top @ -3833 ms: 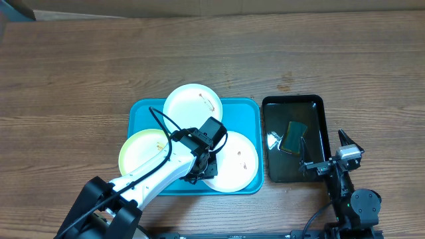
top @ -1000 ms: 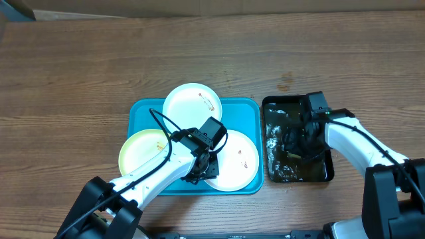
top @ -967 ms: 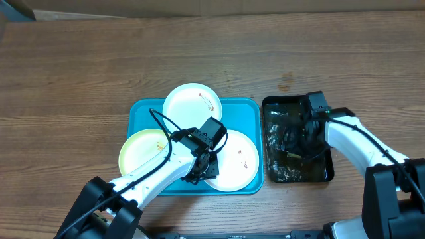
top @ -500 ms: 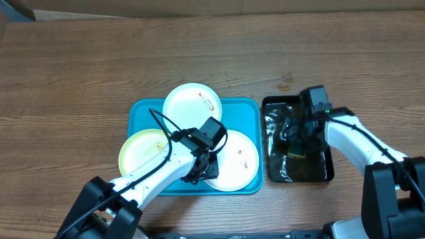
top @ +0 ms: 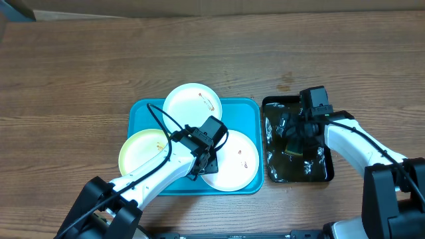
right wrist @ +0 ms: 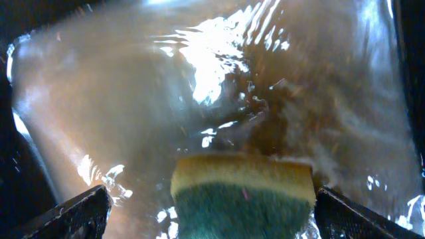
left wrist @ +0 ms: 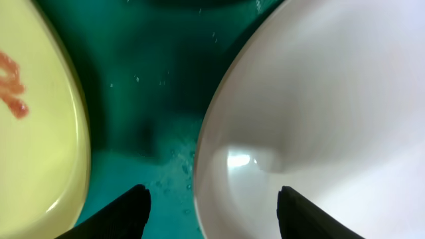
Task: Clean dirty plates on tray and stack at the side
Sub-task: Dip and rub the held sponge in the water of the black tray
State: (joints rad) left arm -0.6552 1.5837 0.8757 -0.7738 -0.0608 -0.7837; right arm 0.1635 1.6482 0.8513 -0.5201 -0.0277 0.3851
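a brown wooden tabletop (top: 80,66) carries everything. the blue tray (top: 244,118) lies under the left claw (top: 202,166) and reaches out past it on every side. the narrower black tray (top: 292,175) holds rippling water and sits under the right claw (top: 293,136), on the far side of the blue tray from the left claw. three plates rest on the blue tray: a white plate (top: 192,103) beyond the left claw with its far edge hanging over the tray's rim, a pale yellow plate (top: 143,151) just to the claw's left, and a second white plate (top: 236,162) right at the claw on its other side. orange smears mark all three. in the left wrist view the left claw (left wrist: 212,199) has its fingers (left wrist: 136,212) spread apart, set either side of the near white plate's (left wrist: 319,99) rim, with one finger over wet blue tray (left wrist: 146,99) and the yellow plate (left wrist: 33,133) just outside it. a sponge (top: 295,151), yellow with a green scrubbing face, is at the tip of the right claw over the black tray. in the right wrist view the sponge (right wrist: 242,199) sits between the right claw's (right wrist: 212,194) fingers, meeting one of them, with a gap beside the other, so i cannot tell whether it is gripped.
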